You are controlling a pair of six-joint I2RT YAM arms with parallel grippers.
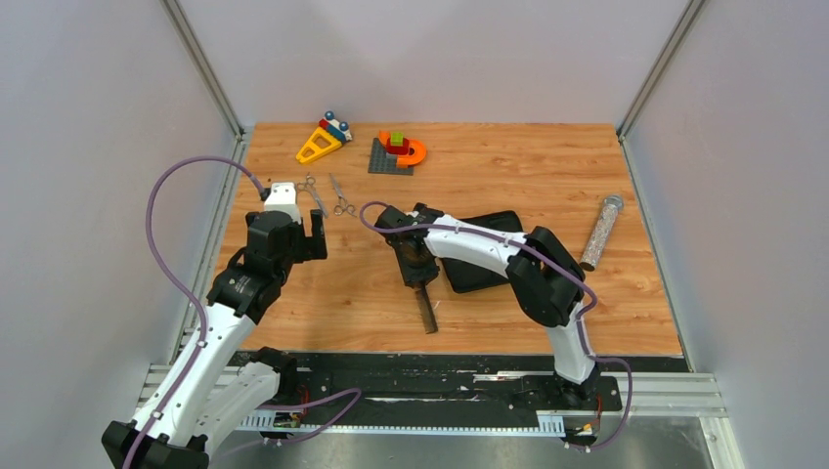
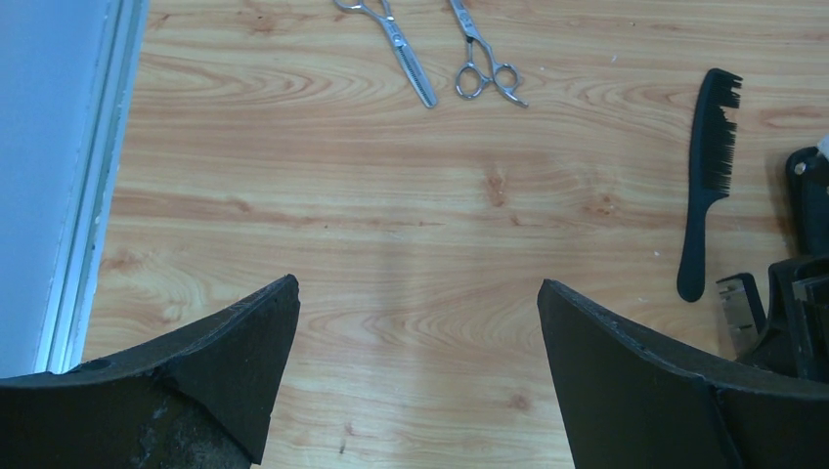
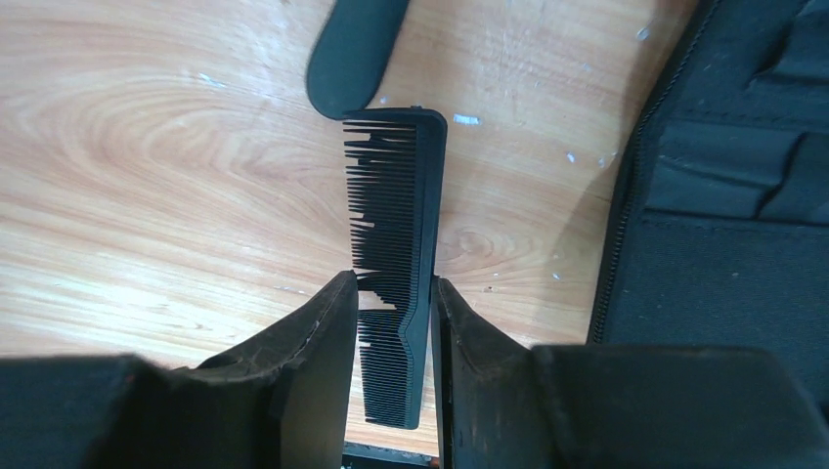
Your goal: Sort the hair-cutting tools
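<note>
The right gripper (image 3: 391,283) pinches a flat black comb (image 3: 396,195) with thin, uneven teeth, just left of the black case (image 3: 723,195). Two shiny silver scissors (image 2: 411,68) lie farther left of the case. The left gripper (image 2: 418,285) is wide open and holds nothing.

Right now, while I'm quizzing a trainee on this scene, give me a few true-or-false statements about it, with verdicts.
The left gripper is open and empty. True.
The right gripper pinches a pair of scissors. False: it pinches a black comb.
The thinning scissors and the plain scissors both lie on the wooden table. True.
The glittery tube sits inside the black pouch. False: it lies on the table, apart from the pouch.
The toy blocks sit at the table's near edge. False: the far edge.
</note>
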